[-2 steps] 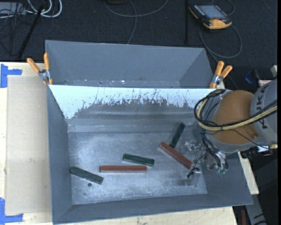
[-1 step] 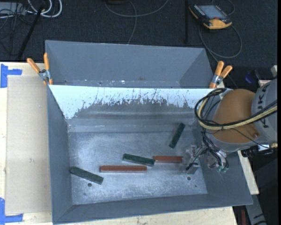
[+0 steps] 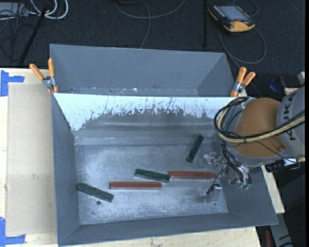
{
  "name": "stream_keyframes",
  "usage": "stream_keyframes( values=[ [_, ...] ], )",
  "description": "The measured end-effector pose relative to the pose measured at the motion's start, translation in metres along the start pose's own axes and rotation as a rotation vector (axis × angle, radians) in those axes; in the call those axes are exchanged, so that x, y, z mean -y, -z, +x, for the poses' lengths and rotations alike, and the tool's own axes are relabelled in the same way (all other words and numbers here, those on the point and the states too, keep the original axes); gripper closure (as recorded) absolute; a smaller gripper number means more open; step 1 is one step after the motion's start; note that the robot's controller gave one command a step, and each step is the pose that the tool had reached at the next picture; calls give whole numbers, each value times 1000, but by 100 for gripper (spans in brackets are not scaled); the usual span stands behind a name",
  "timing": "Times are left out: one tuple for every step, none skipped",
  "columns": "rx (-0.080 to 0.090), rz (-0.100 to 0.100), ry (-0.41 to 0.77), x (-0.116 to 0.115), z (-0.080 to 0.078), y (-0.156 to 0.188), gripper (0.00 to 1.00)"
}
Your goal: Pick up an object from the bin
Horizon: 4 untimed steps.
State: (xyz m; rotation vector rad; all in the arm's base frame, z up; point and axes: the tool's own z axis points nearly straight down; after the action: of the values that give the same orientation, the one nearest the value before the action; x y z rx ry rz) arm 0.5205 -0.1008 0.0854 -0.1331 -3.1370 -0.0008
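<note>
Camera view: hand (image 3: 214, 188) sits low at the right of the bin (image 3: 139, 76), just beside a red-brown bar's (image 3: 190, 175) right end. Spread or pressed together, I cannot tell. Likely the approach step; next it needs centring over that bar.

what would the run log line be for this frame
gripper: low at right end of bin | nearest: tip of right red-brown bar | also near: upper dark green bar | held: nothing visible
</note>
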Motion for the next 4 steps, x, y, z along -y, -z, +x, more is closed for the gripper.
stream_keyframes(
  values=[
    [3, 0, 33, 0, -23, -16, 0],
    [3, 0, 94, -15, -28, -16, 0],
    [2, 1, 136, -16, -27, -16, 0],
    [3, 1, 150, -6, -33, -16, 0]
  ],
)
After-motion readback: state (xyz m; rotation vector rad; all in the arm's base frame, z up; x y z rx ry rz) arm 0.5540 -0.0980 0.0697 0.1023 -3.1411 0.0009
